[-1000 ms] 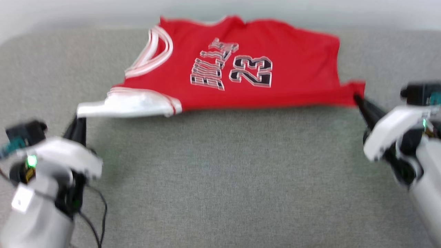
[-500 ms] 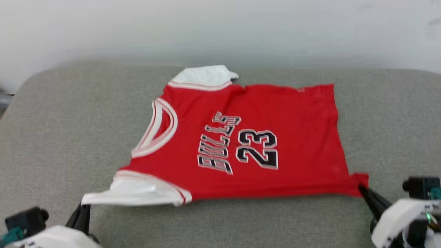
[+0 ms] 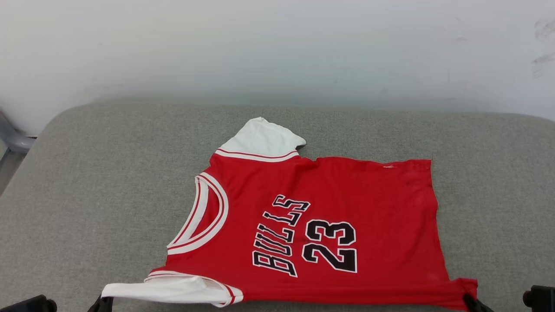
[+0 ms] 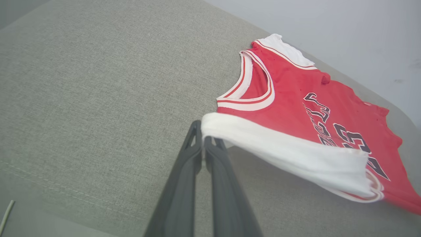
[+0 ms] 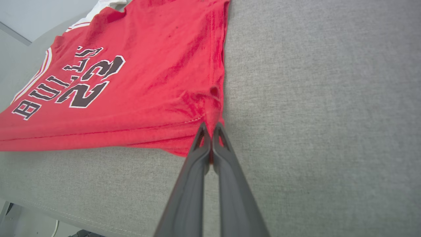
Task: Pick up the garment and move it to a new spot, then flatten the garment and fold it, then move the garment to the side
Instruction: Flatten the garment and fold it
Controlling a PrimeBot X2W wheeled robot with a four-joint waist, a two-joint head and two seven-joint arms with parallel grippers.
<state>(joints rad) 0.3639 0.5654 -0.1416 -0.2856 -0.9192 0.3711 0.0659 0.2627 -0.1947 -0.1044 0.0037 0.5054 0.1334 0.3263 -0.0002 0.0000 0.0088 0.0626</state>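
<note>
The garment (image 3: pixel 329 208) is spread front-up on the grey woven surface (image 3: pixel 108 173), with its far part lying flat and its near edge raised slightly. In the head view the collar is turned toward the robot's left and the hem toward its right. Black lettering (image 3: pixel 303 236) outlined in white, reading BULLS and 23, is seen across the red chest. The striped neckline (image 3: pixel 204 216) is laid open on the left side. The far sleeve (image 3: pixel 262 138), white with a red-and-white band, is laid flat toward the pale wall (image 3: pixel 277 52).

The left pincer (image 4: pixel 201 136) is clenched on the tip of the near sleeve (image 4: pixel 283 154). This sleeve is stretched taut and held just above the surface, and a shadow is cast beneath it. The right pincer (image 5: pixel 209 130) is clenched on the near hem corner of the garment, where the red cloth is bunched into small creases around the fingertips. Both pincers are seen at the bottom edge of the head view, well apart, and the near side of the garment is drawn in a nearly straight line between them. The garment is placed about the middle of the surface's width
</note>
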